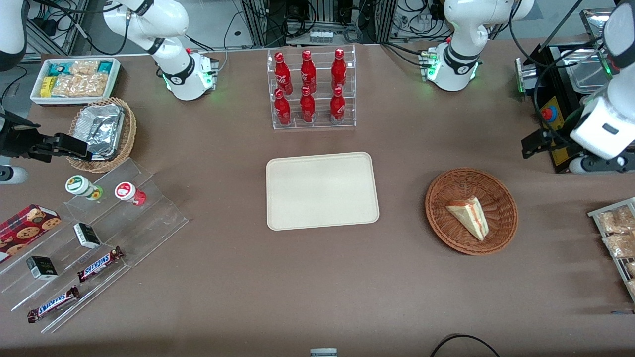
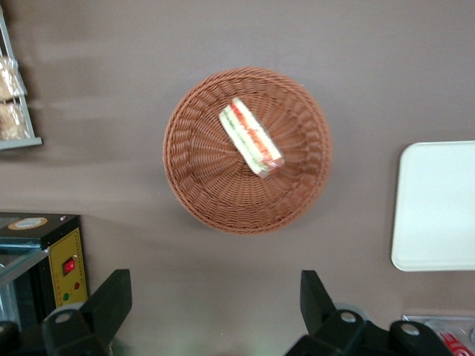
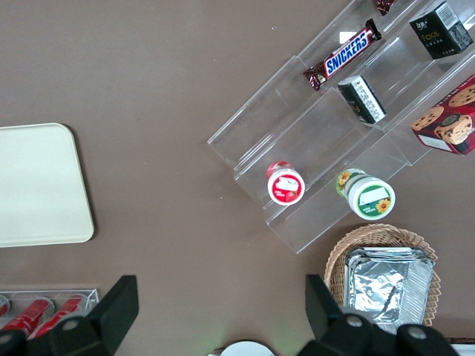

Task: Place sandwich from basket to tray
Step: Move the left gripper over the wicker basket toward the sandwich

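Note:
The sandwich (image 1: pixel 469 216), a pale bread wedge with red-orange and green filling, lies in the round reddish-brown basket (image 1: pixel 441 198) toward the working arm's end of the table. The cream tray (image 1: pixel 322 191) lies flat beside the basket at the table's middle, with nothing on it. My left gripper (image 1: pixel 533 145) hangs above the table, farther from the front camera than the basket and apart from it. In the left wrist view the gripper (image 2: pixel 214 297) is open and empty, with the sandwich (image 2: pixel 251 137), the basket (image 2: pixel 200 170) and a part of the tray (image 2: pixel 438 208) in sight.
A clear rack of red bottles (image 1: pixel 311 89) stands farther back than the tray. A black and yellow machine (image 1: pixel 560 99) stands by the gripper. A wire rack of snack packets (image 1: pixel 617 238) lies at the working arm's table end. A tan basket with foil (image 1: pixel 101 131) and an acrylic stand (image 1: pixel 99 233) lie toward the parked arm's end.

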Robot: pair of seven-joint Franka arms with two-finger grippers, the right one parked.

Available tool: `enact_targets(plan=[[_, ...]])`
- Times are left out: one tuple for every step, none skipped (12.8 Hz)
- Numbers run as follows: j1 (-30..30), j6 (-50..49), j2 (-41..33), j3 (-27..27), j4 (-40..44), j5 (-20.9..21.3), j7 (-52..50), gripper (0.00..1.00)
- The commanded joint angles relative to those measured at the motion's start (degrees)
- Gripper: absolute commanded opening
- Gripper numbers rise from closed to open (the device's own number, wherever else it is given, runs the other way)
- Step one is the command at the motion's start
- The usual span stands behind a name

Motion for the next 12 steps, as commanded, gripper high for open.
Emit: enact_targets(plan=[[0.4, 7.9, -0.5, 0.6, -7.9, 0.5, -6.5, 1.00], [0.3, 11.7, -0.5, 0.6, -10.7, 0.5, -11.6, 1.00], [0.3, 14.6, -0.4, 0.5, -13.1, 0.5, -15.4, 1.00], [0.3, 17.8, -0.2, 0.5, -15.4, 0.5, -18.6, 1.00], [0.2, 20.7, 0.0, 0.5, -17.3, 0.5, -21.1, 1.00], [-0.1, 24.3, 0.5, 0.3, -19.6, 0.5, -23.6, 1.00], [-0.3, 27.8, 0.6, 0.2, -21.8, 0.5, -25.6, 1.00], [-0.4, 31.6, 0.7, 0.1, -24.5, 0.5, -27.8, 1.00], [-0.7, 35.2, 0.9, -0.1, -26.8, 0.5, -29.1, 1.00], [-1.4, 38.9, 1.7, -0.1, -28.9, 0.5, -31.0, 1.00], [-2.0, 42.1, 3.0, -0.3, -30.0, 0.5, -33.5, 1.00], [-2.5, 44.3, 4.5, -0.7, -30.3, 0.5, -34.9, 1.00]])
